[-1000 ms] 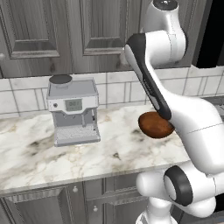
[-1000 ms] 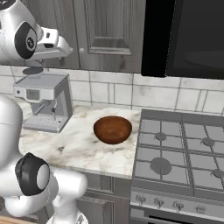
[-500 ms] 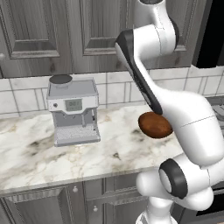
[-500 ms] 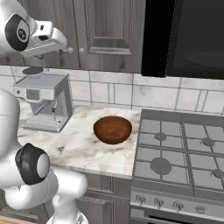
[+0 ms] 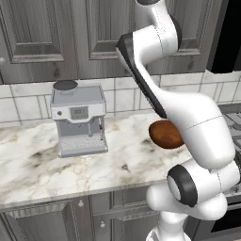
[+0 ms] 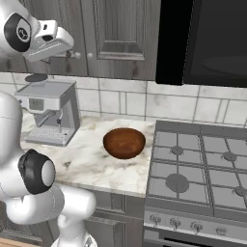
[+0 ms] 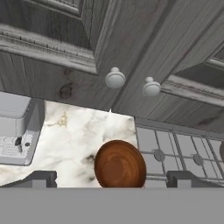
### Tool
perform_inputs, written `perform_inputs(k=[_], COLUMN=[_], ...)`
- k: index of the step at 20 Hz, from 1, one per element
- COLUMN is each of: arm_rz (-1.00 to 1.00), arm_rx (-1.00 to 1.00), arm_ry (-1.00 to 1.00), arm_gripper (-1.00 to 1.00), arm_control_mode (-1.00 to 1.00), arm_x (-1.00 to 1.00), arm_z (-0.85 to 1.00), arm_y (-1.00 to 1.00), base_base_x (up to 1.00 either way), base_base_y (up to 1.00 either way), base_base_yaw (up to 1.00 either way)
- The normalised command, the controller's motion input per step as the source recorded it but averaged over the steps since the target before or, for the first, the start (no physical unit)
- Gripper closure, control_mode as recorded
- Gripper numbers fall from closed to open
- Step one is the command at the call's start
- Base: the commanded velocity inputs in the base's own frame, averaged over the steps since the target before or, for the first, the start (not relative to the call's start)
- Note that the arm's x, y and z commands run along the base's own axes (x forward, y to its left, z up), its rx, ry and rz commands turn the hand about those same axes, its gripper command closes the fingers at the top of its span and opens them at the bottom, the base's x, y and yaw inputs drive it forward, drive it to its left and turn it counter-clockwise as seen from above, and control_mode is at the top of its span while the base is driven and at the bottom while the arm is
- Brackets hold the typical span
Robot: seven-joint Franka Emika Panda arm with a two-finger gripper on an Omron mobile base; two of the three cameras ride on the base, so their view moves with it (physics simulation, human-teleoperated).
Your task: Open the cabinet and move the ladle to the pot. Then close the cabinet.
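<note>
The cabinet (image 7: pixel 52 26) has both dark grey doors closed, and its two round silver knobs (image 7: pixel 115 78) (image 7: pixel 152 87) sit side by side at the seam. My gripper (image 7: pixel 111 179) is open, its fingertips (image 7: pixel 39 178) far apart, a short way in front of and below the knobs, touching nothing. In the right base view my white hand (image 6: pixel 46 42) is raised at the upper left, pointing at the cabinet (image 6: pixel 116 34). The ladle is hidden. The pot is out of view.
A glossy reddish-brown wooden bowl (image 6: pixel 124 142) sits on the marble counter (image 5: pixel 42 164) beside the gas stove (image 6: pixel 202 164). A silver coffee machine (image 5: pixel 77 120) stands to the left against the tiled wall. A black microwave (image 6: pixel 207 43) hangs right of the cabinet.
The upper arm has swung a little leftward and higher in the left base view, keeping the hand up at the cabinet doors. The gripper has stayed open.
</note>
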Motion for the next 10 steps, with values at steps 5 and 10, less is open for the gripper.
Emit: perform_inputs(k=[5, 10], arm_rz=[0.00, 0.00], arm_rx=[-0.02, 0.00], arm_ry=[0.00, 0.00], arm_gripper=[-1.00, -1.00], arm_control_mode=[-1.00, -1.00], arm_x=[0.24, 0.18], arm_z=[0.00, 0.00], arm_y=[0.00, -0.01], base_base_x=[0.00, 0.00], base_base_y=[0.00, 0.00], base_base_yaw=[0.00, 0.00])
